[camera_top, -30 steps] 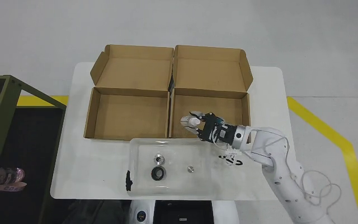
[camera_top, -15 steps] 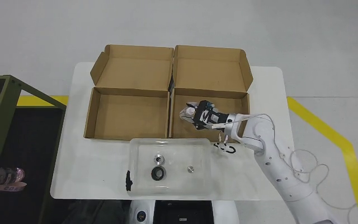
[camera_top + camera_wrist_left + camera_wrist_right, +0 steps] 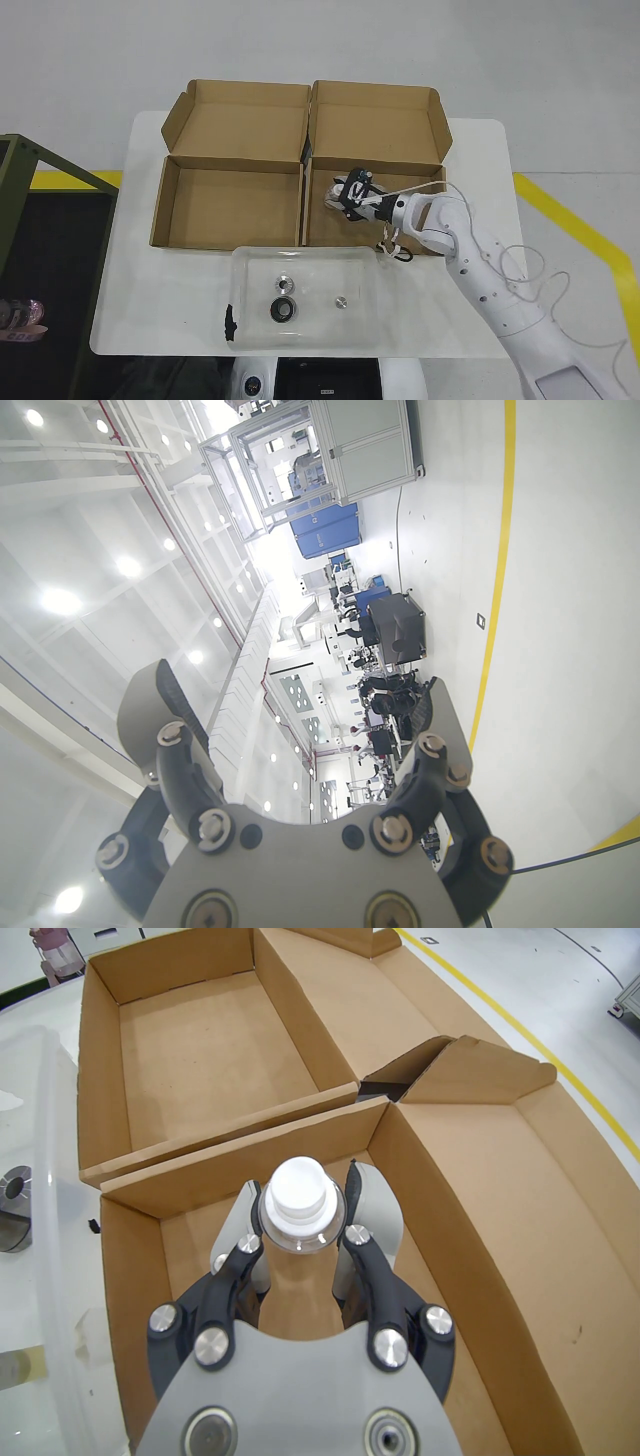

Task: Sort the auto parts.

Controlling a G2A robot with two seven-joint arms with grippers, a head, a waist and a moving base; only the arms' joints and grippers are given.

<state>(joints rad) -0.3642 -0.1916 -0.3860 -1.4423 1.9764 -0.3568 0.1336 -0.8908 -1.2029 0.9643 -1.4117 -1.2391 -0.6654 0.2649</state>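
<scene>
right gripper [image 3: 302, 1195] clamped on a small clear bottle with a white cap. top view: bottle [image 3: 334, 197] hangs over the right cardboard box [image 3: 325, 228], about frame centre, near its left wall. left gripper [image 3: 295, 700] spread wide apart.

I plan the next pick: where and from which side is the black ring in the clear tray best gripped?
Probably from straight above, closing across the outer rim of the black ring. It seems to lie flat, hole up, and the walls of the clear tray block a sideways approach.
</scene>
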